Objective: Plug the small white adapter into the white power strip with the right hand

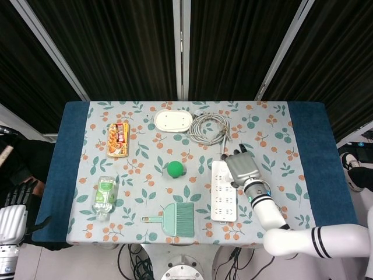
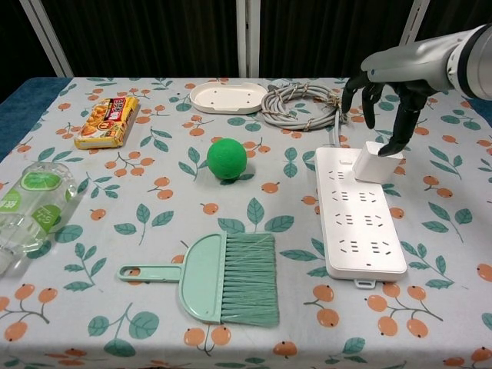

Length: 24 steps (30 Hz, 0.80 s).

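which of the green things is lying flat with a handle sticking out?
The mint-green brush and dustpan set at the table's near edge; its handle points toward the robot's left. The green ball is round, and the bottle has only a green label.

Head cam: high above me, looking straight down, far enough to frame the whole table [image 1: 61,175] plus the dark curtains behind. Chest cam: low at my front edge, angled forward across the table [image 2: 453,231], much closer. Both share the patterned tabletop.

Smooth white plastic power strip [image 2: 360,223] and adapter [image 2: 376,163] on matt printed cloth tablecloth [image 2: 138,223].
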Each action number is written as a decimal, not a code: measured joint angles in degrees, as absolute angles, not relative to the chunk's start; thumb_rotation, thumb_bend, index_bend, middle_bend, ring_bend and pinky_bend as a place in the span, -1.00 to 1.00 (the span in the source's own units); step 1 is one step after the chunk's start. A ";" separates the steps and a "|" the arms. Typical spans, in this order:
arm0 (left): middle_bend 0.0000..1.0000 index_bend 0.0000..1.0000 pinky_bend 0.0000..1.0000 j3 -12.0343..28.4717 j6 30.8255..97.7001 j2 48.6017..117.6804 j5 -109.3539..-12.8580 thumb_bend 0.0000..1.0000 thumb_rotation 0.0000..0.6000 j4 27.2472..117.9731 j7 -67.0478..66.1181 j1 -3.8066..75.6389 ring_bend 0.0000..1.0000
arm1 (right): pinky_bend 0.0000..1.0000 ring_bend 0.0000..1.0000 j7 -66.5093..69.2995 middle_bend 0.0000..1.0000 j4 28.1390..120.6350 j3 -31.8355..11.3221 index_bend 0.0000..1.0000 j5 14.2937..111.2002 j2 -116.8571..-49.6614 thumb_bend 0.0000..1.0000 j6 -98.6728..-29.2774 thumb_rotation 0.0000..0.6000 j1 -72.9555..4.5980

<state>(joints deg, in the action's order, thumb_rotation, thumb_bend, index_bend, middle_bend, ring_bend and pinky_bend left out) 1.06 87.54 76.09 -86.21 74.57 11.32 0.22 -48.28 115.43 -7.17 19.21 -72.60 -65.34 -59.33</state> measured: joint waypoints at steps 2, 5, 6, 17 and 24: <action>-1.00 -0.93 -1.00 1.08 87.54 75.94 -86.22 -0.71 1.00 75.13 10.79 0.27 -1.00 | -0.16 -0.12 -40.91 0.19 115.71 -8.23 0.17 23.39 -71.45 -0.41 -63.34 1.00 -56.63; -1.00 -0.93 -1.00 1.15 87.66 75.65 -86.34 -0.71 1.00 76.02 9.96 0.37 -1.00 | 0.17 0.16 -27.96 0.43 115.24 -9.97 0.48 30.40 -70.81 -0.23 -60.66 1.00 -52.33; -1.00 -0.93 -1.00 1.18 87.72 75.54 -86.36 -0.71 1.00 76.31 9.70 0.39 -1.00 | 0.26 0.26 -23.63 0.51 114.90 -10.51 0.56 32.66 -70.81 -0.14 -59.90 1.00 -51.01; -1.00 -0.93 -1.00 1.17 87.66 74.74 -86.02 -0.71 1.00 78.53 7.83 0.29 -1.00 | 0.95 0.93 32.35 0.88 105.32 -16.74 0.99 56.27 -75.19 0.48 -50.68 1.00 -37.22; -1.00 -0.93 -1.00 1.16 87.48 74.70 -85.79 -0.71 1.00 78.78 7.59 0.28 -1.00 | 1.00 1.00 53.27 0.88 95.14 -18.55 1.00 67.63 -80.41 0.61 -44.24 1.00 -32.48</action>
<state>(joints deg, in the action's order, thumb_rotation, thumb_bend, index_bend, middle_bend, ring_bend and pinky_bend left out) 1.16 87.48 74.70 -85.79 78.78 7.59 0.28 53.27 95.14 -18.55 67.63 -80.41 -44.24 -32.48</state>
